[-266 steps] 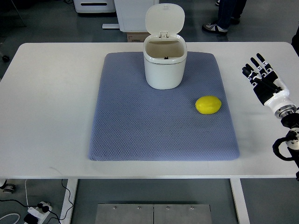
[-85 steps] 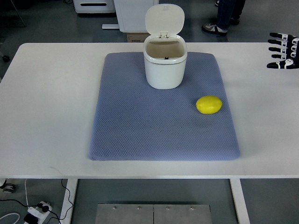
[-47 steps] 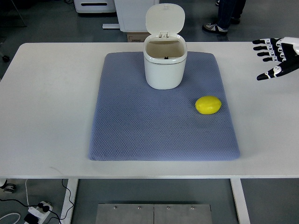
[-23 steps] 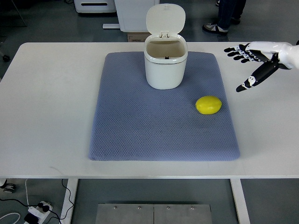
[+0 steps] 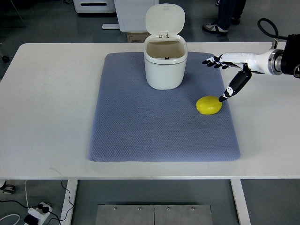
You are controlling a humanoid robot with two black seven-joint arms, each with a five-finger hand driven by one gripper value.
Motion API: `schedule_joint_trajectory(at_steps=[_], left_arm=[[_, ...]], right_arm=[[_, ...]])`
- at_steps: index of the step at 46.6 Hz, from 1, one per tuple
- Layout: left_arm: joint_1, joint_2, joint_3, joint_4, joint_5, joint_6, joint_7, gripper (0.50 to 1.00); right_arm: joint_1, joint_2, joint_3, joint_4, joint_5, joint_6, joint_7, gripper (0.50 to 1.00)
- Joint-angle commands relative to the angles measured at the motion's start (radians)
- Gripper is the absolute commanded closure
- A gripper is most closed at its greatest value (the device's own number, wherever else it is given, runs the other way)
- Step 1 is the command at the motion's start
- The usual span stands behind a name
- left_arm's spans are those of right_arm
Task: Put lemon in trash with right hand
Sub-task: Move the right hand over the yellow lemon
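Note:
A yellow lemon [image 5: 208, 105] lies on the right part of the blue-grey mat [image 5: 140, 131]. At the mat's far edge stands a white trash bin [image 5: 165, 63], its lid tipped up and its inside bare. My right hand [image 5: 219, 77] reaches in from the right edge, fingers spread and holding nothing. Its thumb tip [image 5: 223, 98] hangs just above the lemon's right end, while the other fingers [image 5: 212, 61] point left toward the bin. The left hand does not show.
The mat lies on a white table [image 5: 47, 103]. Beyond the far edge are a white cabinet [image 5: 131, 14], a cardboard box [image 5: 136, 36] and a person's legs and shoes [image 5: 222, 21].
My right hand has come in from the far right, moving left and down across the table until it is over the lemon's right end. The lemon and bin have stayed put.

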Motion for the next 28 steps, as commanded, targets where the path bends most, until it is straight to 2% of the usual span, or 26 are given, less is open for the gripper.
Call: schedule_joint_trajectory(at_steps=[1, 18, 28], left_arm=[[0.000, 0.000, 0.000, 0.000, 0.000, 0.000, 0.000, 0.500], [0.000, 0.000, 0.000, 0.000, 0.000, 0.000, 0.000, 0.500], [0.000, 0.000, 0.000, 0.000, 0.000, 0.000, 0.000, 0.500]], right_arm=[[0.003, 0.034, -0.027, -0.002, 0.000, -0.020, -0.003, 0.500], [0.001, 0.161, -0.139, -0.006, -0.002, -0.097, -0.020, 0.500], [0.001, 0.209, -0.154, -0.011, 0.000, -0.111, -0.022, 0.500]])
